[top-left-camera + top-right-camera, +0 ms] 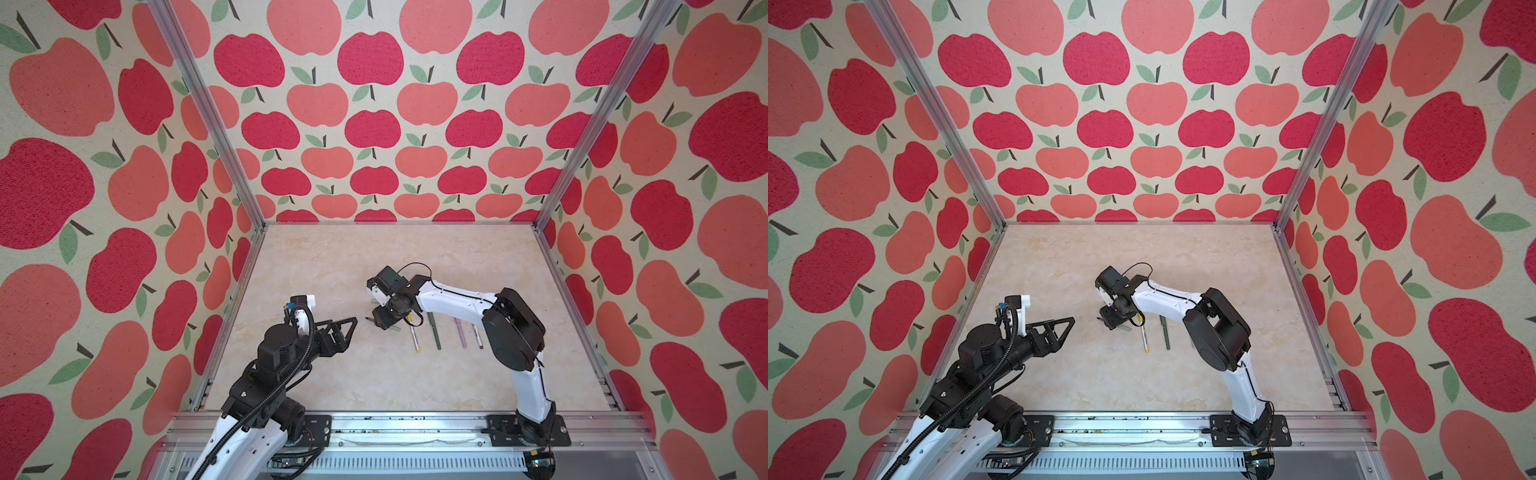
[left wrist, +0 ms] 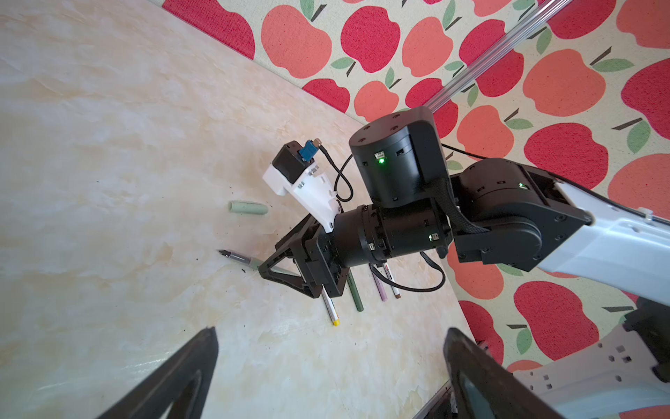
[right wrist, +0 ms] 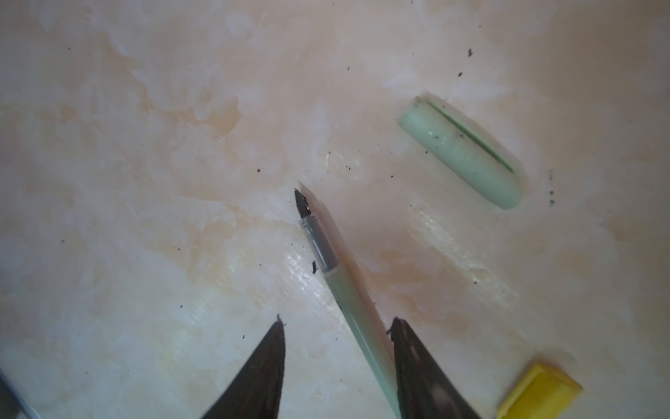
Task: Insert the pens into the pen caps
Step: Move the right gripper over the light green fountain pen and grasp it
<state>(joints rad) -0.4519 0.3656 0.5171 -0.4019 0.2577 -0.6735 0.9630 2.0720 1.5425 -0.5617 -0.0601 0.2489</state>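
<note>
From where I stand, the left gripper (image 2: 331,330) hangs over the left half of the tabletop (image 1: 332,257). Its jaws are spread wide with nothing between them, and it points across toward the middle, well apart from any pen.

The right gripper (image 3: 337,321) is bent down near the centre of the tabletop, over the pale green pen (image 3: 344,290). Its jaws stand apart. The pen's barrel runs between them, close against one finger (image 3: 424,373), but it lies flat on the tabletop and is not clamped. The dark pointed tip is bare and points toward the left edge.

The pale green cap (image 3: 462,152) lies on its side near that tip, a little closer to the far edge and not touching the pen.

Just right of the centre, four more pens lie side by side, pointing roughly from the far edge to the edge where the arms are mounted. In order toward the right edge they are the white and yellow pen (image 1: 415,338), the dark green pen (image 1: 434,332), the pink pen (image 1: 460,332) and the white and brown pen (image 1: 478,336). The right arm (image 1: 457,299) hides their far ends, so I cannot tell whether they are capped.
</note>
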